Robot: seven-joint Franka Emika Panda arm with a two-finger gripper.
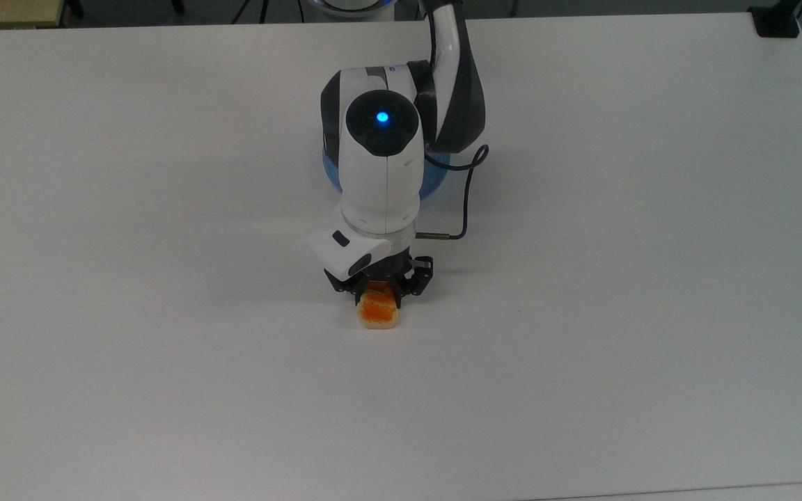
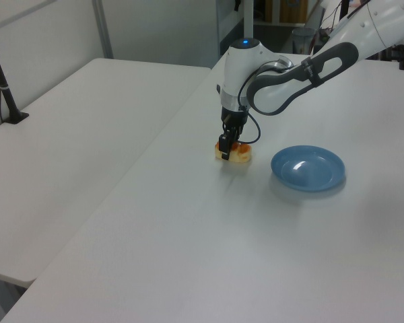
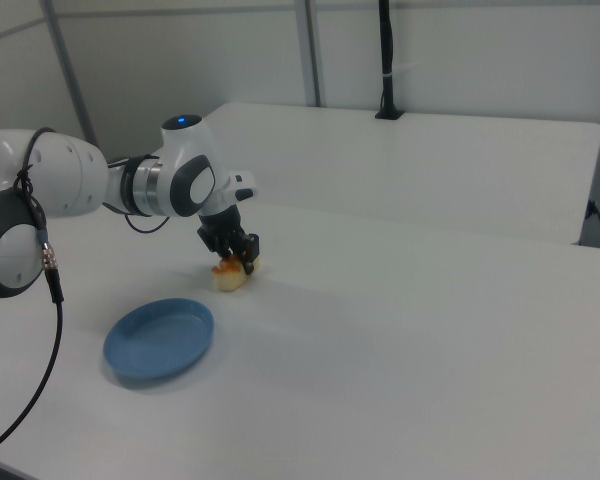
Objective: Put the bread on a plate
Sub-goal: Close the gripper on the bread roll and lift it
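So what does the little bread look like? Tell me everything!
The bread is a small loaf with a shiny orange-brown bumpy top and pale cream sides. It lies flat on the white table, not on the blue plate, which sits apart from it. The claw is down over it, one finger on each side, hiding part of its top.

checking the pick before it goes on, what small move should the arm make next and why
Probably close the fingers on the bread. The gripper is down over the loaf with one finger on each side, and the bread sits on the white table, not lifted. The plate lies empty to the left view's right of it, so a firm grip comes before any lift toward it.
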